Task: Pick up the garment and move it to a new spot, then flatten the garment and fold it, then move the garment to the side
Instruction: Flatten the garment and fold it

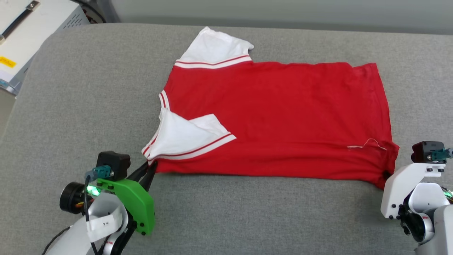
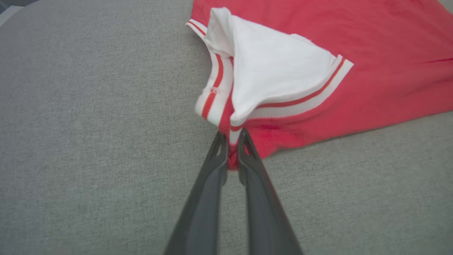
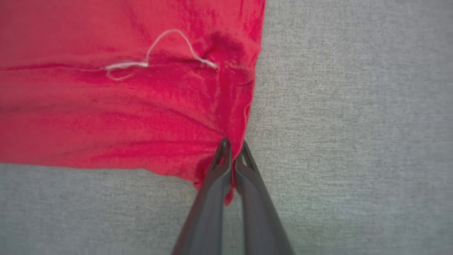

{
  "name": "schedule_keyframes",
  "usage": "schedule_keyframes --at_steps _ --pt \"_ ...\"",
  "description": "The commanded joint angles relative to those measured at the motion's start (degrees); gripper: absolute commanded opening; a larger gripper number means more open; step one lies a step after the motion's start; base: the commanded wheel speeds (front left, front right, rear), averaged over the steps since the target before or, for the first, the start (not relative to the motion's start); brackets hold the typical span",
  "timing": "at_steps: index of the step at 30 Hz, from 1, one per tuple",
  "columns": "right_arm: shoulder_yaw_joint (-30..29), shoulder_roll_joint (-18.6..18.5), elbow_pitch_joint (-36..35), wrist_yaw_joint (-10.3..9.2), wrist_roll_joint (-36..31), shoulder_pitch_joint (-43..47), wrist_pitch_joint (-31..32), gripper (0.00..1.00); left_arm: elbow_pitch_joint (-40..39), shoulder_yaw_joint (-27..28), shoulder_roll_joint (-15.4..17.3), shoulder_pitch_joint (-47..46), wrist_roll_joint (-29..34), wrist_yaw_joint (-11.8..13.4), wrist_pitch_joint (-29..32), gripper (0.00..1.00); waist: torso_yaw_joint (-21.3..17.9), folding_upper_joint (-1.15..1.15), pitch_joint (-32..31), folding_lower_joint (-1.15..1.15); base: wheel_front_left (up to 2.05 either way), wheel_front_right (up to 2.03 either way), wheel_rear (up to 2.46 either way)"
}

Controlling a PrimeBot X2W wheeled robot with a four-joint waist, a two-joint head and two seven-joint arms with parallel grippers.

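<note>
Red garment (image 1: 276, 117) spreads flat in head view; wrist views show left fingers (image 2: 212, 184) and right fingers (image 3: 212, 198) pinching its corners.

Red garment (image 1: 276, 117) with white, red-striped sleeves on grey cloth (image 1: 88, 99).

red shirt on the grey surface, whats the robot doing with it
The robot has a red jersey spread plain side up on a grey padded surface. Its left hand is shut on the near corner at the sleeve end, and its right hand is shut on the near hem corner. The near white sleeve is folded onto the body; the far sleeve sticks out. It looks ready to lift the near edge.
</note>
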Motion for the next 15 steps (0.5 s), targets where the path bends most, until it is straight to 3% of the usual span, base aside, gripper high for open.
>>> schedule_keyframes --at_steps 1,15 --pt "-0.17 -0.73 0.01 -0.05 0.75 0.92 0.48 0.0 0.31 0.05 0.57 1.05 -0.36 0.44 0.28 0.0 -0.17 0.69 -1.55 0.0 0.0 0.0 0.0" --pt "-2.18 -6.62 -12.06 -0.05 6.59 10.59 9.34 0.0 -1.5 -2.28 2.6 9.88 -3.52 2.02 5.63 0.0 -0.17 0.69 -7.55 0.0 0.0 0.0 0.0"
